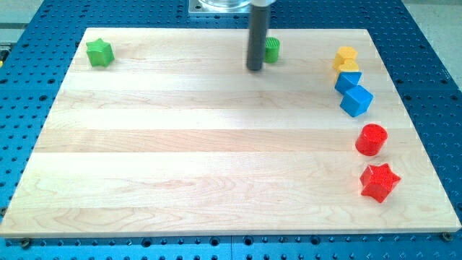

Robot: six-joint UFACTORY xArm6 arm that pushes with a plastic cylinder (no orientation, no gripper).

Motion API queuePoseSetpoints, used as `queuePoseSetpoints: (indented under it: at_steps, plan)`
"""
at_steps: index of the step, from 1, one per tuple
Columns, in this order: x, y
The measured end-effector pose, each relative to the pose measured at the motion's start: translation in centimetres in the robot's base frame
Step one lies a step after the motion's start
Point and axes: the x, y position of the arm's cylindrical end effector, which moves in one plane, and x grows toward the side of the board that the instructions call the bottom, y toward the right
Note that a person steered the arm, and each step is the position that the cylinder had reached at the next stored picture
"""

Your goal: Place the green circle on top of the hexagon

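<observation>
At the far edge of the pale wooden board (216, 144), my tip (255, 69), a bare rod gripping nothing, touches the green circle block's (272, 50) left side, yellow hexagon block (346, 55) well right.

A pale wooden board (216, 166) carries green, yellow, blue and red blocks near its edges.

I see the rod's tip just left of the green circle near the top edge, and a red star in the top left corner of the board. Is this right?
One detail is wrong: the star in the top left corner is green, not red, as the camera view shows. The red star lies at the lower right. The rest holds: my tip is just left of the green circle near the top edge.
</observation>
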Motion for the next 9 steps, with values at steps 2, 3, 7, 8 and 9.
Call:
queuePoseSetpoints:
  at_steps: [2,3,7,8,9]
  plan:
    - [-4.1,7.2]
    - [-4.3,5.0]
    - [-8.1,17.9]
    - [-7.2,17.0]
    - [-2.2,10.4]
